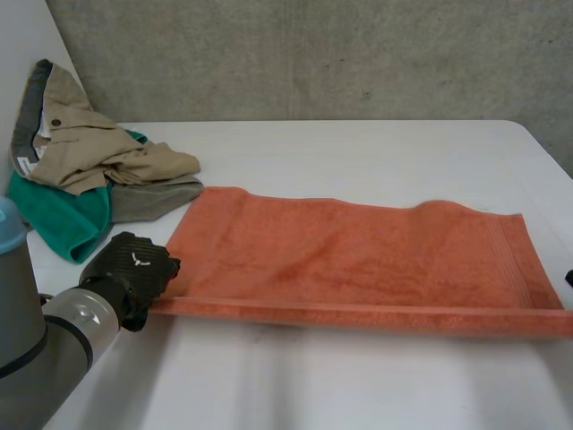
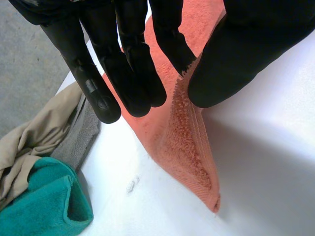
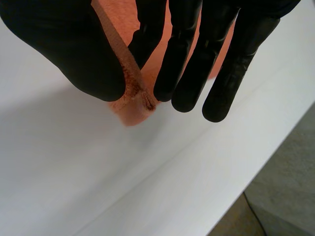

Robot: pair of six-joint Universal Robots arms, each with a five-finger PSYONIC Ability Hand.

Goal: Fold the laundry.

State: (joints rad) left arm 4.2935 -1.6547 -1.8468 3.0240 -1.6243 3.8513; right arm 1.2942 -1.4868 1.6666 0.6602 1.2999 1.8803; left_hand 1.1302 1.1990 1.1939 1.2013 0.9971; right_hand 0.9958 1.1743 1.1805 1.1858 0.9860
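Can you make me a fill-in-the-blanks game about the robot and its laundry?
1. The towel on the white table is ___ in colour.
2. The left hand pinches the towel at a near ___.
3. The right hand pinches the towel between a finger and its ___.
4. The pile of clothes lies closest to the ___ hand.
Missing words: orange; corner; thumb; left.

Orange towel (image 1: 358,255) spread long; near edge lifted taut, corners pinched by left hand (image 1: 132,267) and right hand (image 3: 64,44); crumpled beige, grey, teal clothes (image 1: 81,170) beyond left hand.
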